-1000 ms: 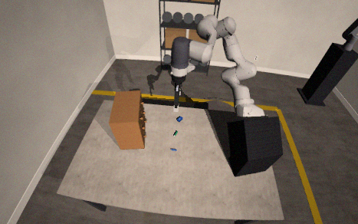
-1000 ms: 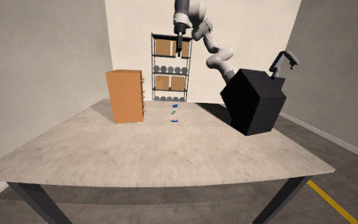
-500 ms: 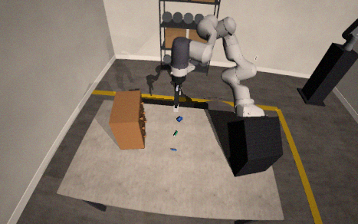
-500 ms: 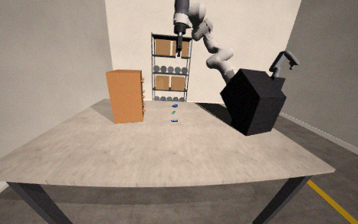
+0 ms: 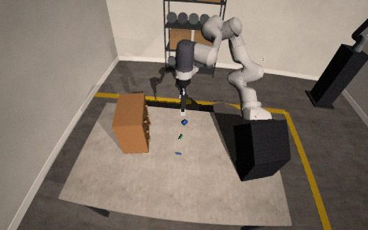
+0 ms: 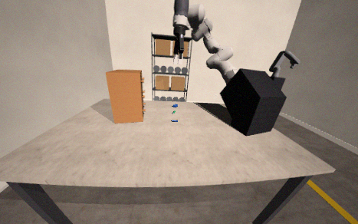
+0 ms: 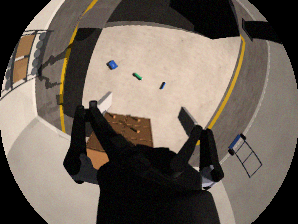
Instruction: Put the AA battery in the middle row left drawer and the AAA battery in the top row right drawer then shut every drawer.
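Note:
The small orange-brown chest (image 5: pixel 131 123) stands upright at the left of the table, and its drawer fronts with small knobs (image 5: pixel 147 123) face the middle. All drawers look pushed in. The chest also shows in the exterior view (image 6: pixel 126 96) and under the fingers in the wrist view (image 7: pixel 127 129). Three small things lie in a row beside the chest: a blue block (image 5: pixel 184 122), a green cylinder (image 5: pixel 180 136) and a smaller blue cylinder (image 5: pixel 178 153). I cannot tell which is the AA battery and which the AAA. My gripper (image 5: pixel 183 106) (image 7: pixel 146 105) hangs high above the table's far side, open and empty.
The arm's black pedestal box (image 5: pixel 261 147) sits on the right of the table. A metal shelf rack (image 6: pixel 170 73) stands behind the table, and a black stand (image 5: pixel 336 75) is on the floor at the far right.

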`<action>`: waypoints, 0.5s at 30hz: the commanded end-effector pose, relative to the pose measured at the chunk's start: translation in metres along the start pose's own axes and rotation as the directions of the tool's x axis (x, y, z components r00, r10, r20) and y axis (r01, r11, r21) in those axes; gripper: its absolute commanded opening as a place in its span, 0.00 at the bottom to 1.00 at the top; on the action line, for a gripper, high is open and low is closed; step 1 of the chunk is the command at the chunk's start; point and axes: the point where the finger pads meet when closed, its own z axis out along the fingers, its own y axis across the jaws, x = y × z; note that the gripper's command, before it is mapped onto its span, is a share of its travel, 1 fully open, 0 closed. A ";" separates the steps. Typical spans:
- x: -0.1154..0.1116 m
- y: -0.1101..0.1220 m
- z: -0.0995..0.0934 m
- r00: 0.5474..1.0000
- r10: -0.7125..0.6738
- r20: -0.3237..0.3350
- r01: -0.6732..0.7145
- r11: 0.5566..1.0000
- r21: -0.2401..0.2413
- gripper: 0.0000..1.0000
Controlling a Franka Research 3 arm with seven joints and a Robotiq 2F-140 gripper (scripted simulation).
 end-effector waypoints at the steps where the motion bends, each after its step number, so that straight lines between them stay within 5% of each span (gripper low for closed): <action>1: -0.001 0.001 0.004 0.978 -0.208 0.005 0.208 0.978 0.002 1.00; 12: -0.002 0.001 0.010 0.922 -0.387 0.004 0.387 0.922 0.005 1.00; 13: -0.003 0.001 0.014 0.875 -0.485 0.003 0.485 0.875 0.006 1.00; 15: -0.003 0.001 0.014 0.875 -0.485 0.003 0.485 0.875 0.006 1.00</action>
